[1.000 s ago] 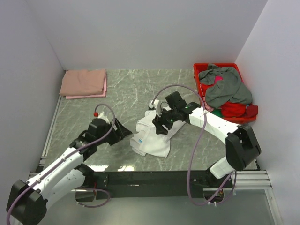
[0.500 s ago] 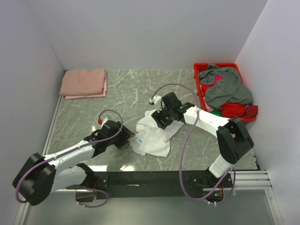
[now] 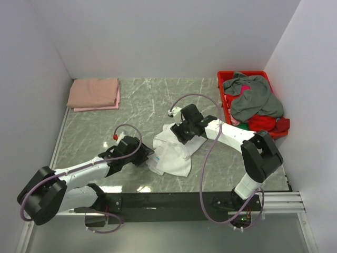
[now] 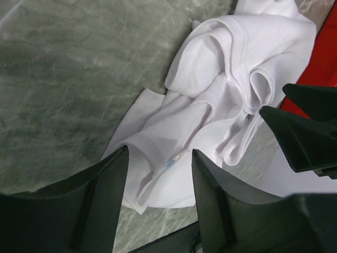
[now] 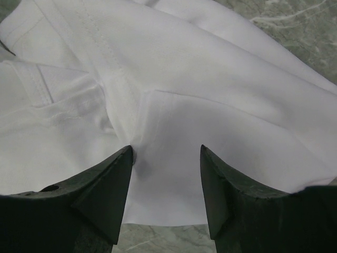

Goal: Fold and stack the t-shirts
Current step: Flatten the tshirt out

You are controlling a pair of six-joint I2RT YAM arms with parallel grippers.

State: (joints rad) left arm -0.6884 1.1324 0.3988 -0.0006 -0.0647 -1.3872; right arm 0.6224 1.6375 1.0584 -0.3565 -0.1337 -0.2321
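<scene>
The marbled table (image 3: pixel 147 105) carries everything. At its far right the red bin (image 3: pixel 224 78) holds an unfolded heap, a grey t-shirt (image 3: pixel 255 100) over a red t-shirt (image 3: pixel 267 125) that spills past the near rim. In the middle lies the white t-shirt (image 3: pixel 171 158), crumpled, its hems and a sleeve rolled over one another. At the far left the salmon-pink t-shirt (image 3: pixel 95 92) lies folded flat.

The left gripper (image 3: pixel 143 157) sits low at the white shirt's near-left edge. Its jaws are apart, and a hem and the small blue neck label (image 4: pixel 171 162) lie between them unpinched. The right gripper (image 3: pixel 182 134) is down on the shirt's far-right part, likewise released, its fingers straddling a seam.

The risk, as I judge it, is that either claw closes on several bunched layers, so a lift would raise a knot instead of spreading the shirt. A shallow bite could also let the hem slip out.
</scene>
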